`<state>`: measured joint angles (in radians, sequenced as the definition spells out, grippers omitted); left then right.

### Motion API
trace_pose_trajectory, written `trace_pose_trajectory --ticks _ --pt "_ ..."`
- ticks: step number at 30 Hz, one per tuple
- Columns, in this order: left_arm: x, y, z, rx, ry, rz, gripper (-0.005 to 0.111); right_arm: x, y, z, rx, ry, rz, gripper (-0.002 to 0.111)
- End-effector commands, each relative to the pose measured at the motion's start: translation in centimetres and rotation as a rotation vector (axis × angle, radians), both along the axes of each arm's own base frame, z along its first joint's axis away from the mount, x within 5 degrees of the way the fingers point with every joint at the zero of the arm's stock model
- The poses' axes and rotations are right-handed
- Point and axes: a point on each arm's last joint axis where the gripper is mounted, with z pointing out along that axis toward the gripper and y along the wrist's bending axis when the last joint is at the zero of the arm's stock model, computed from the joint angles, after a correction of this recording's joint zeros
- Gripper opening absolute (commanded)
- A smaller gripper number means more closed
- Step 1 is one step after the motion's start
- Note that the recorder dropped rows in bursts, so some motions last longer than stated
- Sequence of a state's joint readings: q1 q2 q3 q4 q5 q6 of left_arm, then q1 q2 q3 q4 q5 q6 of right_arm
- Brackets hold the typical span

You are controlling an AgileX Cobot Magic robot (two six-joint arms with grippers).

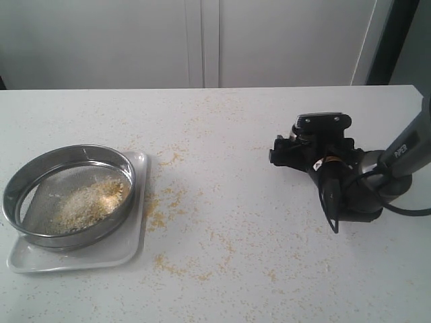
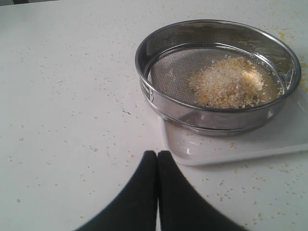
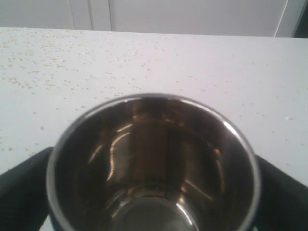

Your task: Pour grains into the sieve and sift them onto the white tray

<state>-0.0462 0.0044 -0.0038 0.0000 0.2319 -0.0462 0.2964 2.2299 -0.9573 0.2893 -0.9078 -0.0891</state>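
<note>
The sieve point(image 1: 67, 153) stands on the white tray point(image 1: 81, 259) at the left of the table. A heap of pale and golden grains point(image 1: 87, 202) lies on its mesh. In the left wrist view my left gripper point(image 2: 157, 154) is shut and empty. It hangs just short of the tray's corner point(image 2: 202, 149), with the sieve point(image 2: 168, 72) and its grains point(image 2: 226, 82) beyond. At the right, my right gripper point(image 3: 154, 159) has a finger point(image 3: 24, 187) on each side of an empty steel cup point(image 3: 154, 120). Its rim hides any contact.
Loose grains point(image 1: 161, 215) are scattered over the white table beside the tray and toward the front. The right arm with the cup point(image 1: 367, 168) stands low at the right. A pale wall with cabinet doors closes off the far edge.
</note>
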Motion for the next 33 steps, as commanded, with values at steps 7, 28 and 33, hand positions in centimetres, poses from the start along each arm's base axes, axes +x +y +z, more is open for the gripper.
trace_pose_trajectory --ticks 7,28,33 --pt "0.0 0.0 -0.1 0.0 0.0 0.005 0.0 0.1 -0.1 4.7 0.036 -0.029 0.008 0.094" --pt "0.0 0.0 -0.1 0.0 0.0 0.005 0.0 -1.9 0.3 11.9 0.03 0.097 0.102 0.093" --pt "0.0 0.0 -0.1 0.0 0.0 0.005 0.0 -2.7 0.3 13.5 0.039 0.121 0.118 0.085"
